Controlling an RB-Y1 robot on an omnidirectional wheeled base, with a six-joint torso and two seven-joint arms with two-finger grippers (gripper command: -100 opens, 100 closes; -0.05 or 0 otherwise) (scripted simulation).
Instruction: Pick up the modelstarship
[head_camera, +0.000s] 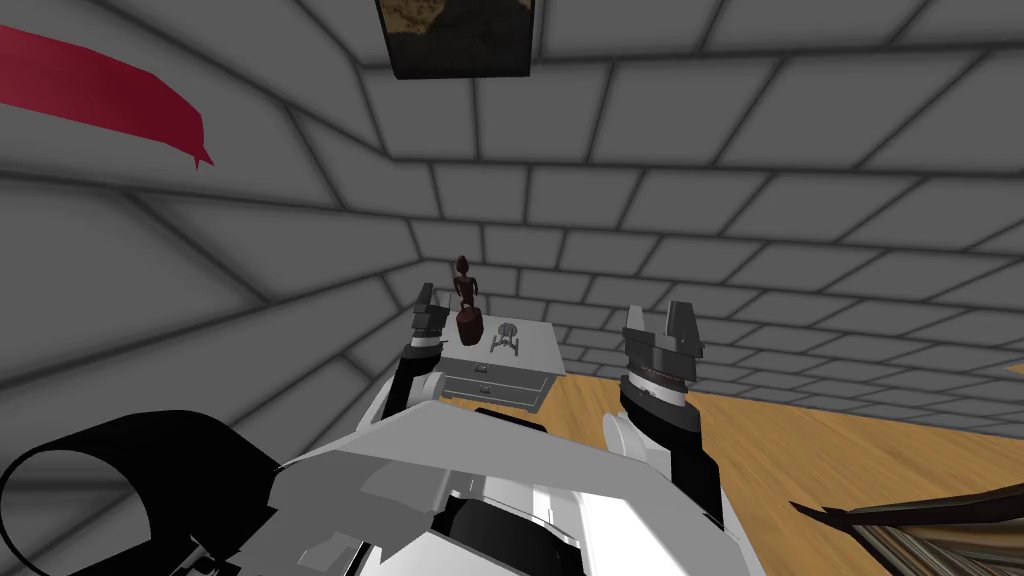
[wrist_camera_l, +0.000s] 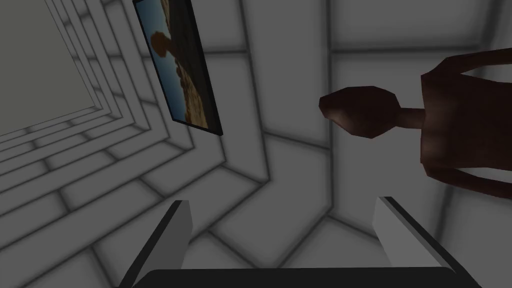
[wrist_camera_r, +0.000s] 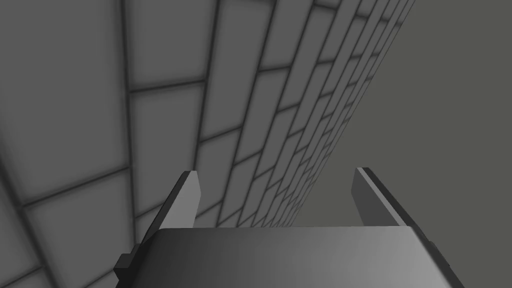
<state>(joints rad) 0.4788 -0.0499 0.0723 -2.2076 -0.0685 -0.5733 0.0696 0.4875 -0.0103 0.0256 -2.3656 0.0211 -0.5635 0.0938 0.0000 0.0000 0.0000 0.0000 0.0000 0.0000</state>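
Fingers wide on both, the modelstarship (head_camera: 508, 338) lies nearer the left gripper (head_camera: 430, 302) than the right gripper (head_camera: 658, 316), the dark figurine (head_camera: 467, 300) standing between

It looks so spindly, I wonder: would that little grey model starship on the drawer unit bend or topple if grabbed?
The model starship looks rigid, yet its thin struts could snap under a squeeze. Small, so probably light. Resting on those struts beside the dark figurine, it may tip if nudged.

No readable text, label, brand, number or sign appears on anything in these views.
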